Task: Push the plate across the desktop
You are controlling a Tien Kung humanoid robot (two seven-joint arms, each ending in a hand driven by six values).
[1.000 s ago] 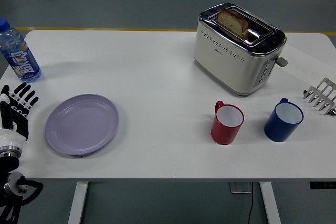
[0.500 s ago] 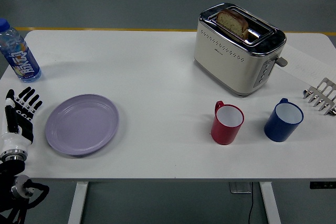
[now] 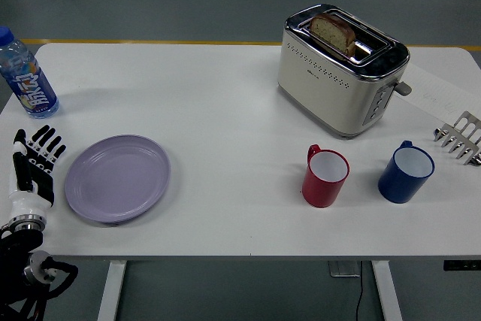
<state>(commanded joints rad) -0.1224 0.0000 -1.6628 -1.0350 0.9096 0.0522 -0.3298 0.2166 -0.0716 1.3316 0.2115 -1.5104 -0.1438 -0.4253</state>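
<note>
My left hand [image 3: 34, 167] stands upright at the table's [image 3: 225, 110] left edge, fingers spread and holding nothing, palm turned toward the lavender plate [image 3: 117, 177]. A narrow strip of bare surface separates my fingertips from the plate's left rim; no contact is made. My right hand [image 3: 458, 137] is out of view; I cannot tell its state.

The plate lies flat in the near-left part of the surface, close to the near edge. A water bottle [image 3: 26, 74] stands upright just beyond my hand, toward the far-left corner, apart from both hand and plate.

Risks, as I judge them: contact placed too high on the sloped rim could tip the plate or let my fingers ride over it. A push angled toward me could carry the plate off the near edge, where the margin is small. Any drift of my hand away from me could topple the bottle.

Open room: the surface right of the plate is bare as far as the red mug [image 3: 325, 177], with the blue mug [image 3: 406, 171] past it. Toward the far edge there is wide clear ground, the toaster [image 3: 340, 69] holding only the far-right part. A straight rightward push has an ample run before the red mug blocks it.
</note>
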